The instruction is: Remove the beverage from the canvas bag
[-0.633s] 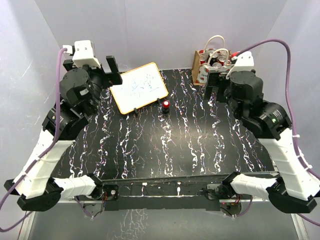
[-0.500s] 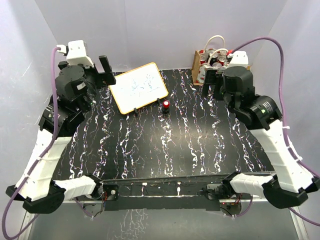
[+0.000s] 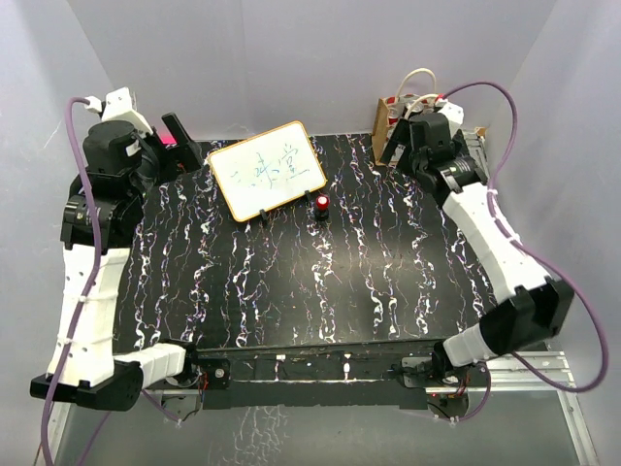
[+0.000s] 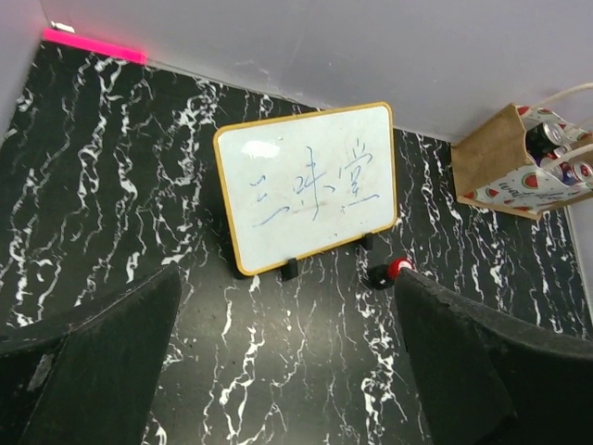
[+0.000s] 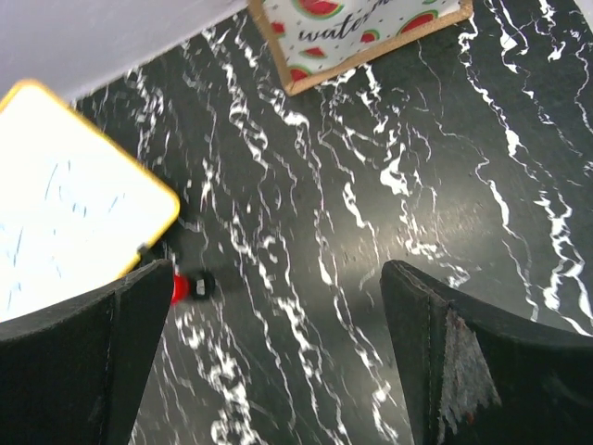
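Brown canvas bag, watermelon print, black white-veined table, yellow-framed whiteboard

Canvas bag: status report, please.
Left gripper, right gripper open, empty. Canvas bag upright, far right corner, cans inside. White cord handles arch over the opening.

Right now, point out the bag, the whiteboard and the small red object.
bag (image 4: 485, 159): left wrist view, brown side panel.
whiteboard (image 4: 306, 185): left wrist view, middle of white face.
small red object (image 4: 398, 268): left wrist view, its red top.
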Available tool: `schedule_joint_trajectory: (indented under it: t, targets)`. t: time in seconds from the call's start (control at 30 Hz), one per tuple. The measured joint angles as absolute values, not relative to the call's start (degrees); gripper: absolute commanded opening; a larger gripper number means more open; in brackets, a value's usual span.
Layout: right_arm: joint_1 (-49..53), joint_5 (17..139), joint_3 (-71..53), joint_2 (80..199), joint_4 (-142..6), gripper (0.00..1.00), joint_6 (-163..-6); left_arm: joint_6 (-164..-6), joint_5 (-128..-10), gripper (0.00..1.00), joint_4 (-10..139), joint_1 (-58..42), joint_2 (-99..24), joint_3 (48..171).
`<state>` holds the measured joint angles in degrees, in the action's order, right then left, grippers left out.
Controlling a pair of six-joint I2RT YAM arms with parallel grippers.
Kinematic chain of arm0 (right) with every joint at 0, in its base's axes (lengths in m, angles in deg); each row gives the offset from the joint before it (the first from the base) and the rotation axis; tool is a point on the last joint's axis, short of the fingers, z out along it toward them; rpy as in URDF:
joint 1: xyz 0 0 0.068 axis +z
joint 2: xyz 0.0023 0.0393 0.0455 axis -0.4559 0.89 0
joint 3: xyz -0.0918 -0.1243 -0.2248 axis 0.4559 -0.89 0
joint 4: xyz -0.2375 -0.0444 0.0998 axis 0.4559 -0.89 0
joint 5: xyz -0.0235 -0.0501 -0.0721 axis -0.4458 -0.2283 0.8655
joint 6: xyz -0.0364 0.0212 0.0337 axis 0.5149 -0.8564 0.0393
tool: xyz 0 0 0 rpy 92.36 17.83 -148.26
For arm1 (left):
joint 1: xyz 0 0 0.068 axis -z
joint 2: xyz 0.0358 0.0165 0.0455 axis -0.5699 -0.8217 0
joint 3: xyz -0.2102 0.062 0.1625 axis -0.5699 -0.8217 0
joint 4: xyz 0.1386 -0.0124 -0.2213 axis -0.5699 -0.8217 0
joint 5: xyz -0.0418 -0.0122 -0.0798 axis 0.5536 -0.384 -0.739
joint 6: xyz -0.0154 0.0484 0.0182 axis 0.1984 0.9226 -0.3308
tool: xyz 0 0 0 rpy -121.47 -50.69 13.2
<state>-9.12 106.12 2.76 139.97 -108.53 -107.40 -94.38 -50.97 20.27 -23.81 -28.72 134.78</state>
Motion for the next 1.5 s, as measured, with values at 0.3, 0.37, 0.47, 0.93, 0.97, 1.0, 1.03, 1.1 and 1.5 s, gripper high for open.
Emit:
schedule_joint_trajectory:
  t: [0.3,0.37,0.47,0.93,0.97,1.0,1.03,1.1,1.5]
  targets:
    - [-18.78,102.37,6.72,158.26,-92.67,0.97,-115.29,-97.27,-58.23,0.97,19.66,-26.69,-34.23,134.78]
    - [-20.22,101.27,10.19,163.35,-89.93,0.95,-115.91,-97.58,-59.12,0.97,19.66,-26.82,-36.06,134.78]
    - [-22.02,99.76,15.68,170.11,-86.85,0.85,-116.61,-97.86,-60.39,0.97,19.61,-27.04,-38.9,134.89]
    - [-27.28,91.7,36.99,188.34,-82.61,0.57,-119.19,-97.84,-61.31,0.97,18.7,-27.15,-45.07,138.69]
    - [-27.24,91.26,37.67,188.91,-82.22,0.57,-119.58,-97.79,-61.29,0.97,18.78,-27.15,-45.07,138.82]
    - [-27.2,90.85,38.28,189.39,-81.85,0.55,-119.97,-97.75,-61.29,0.97,18.78,-27.15,-45.07,138.87]
    - [-27.13,90.41,38.74,189.91,-81.74,0.53,-120.28,-97.66,-61.29,0.97,18.76,-27.15,-45.07,138.89]
    - [-27.11,89.75,38.98,190.63,-81.5,0.45,-120.85,-97.62,-61.29,0.97,18.74,-27.15,-45.07,138.89]
    - [-27.02,86.69,37.12,190.65,-81.82,0.07,-122.9,-97.2,-62.62,0.97,17.54,-27.15,-45.0,138.89]
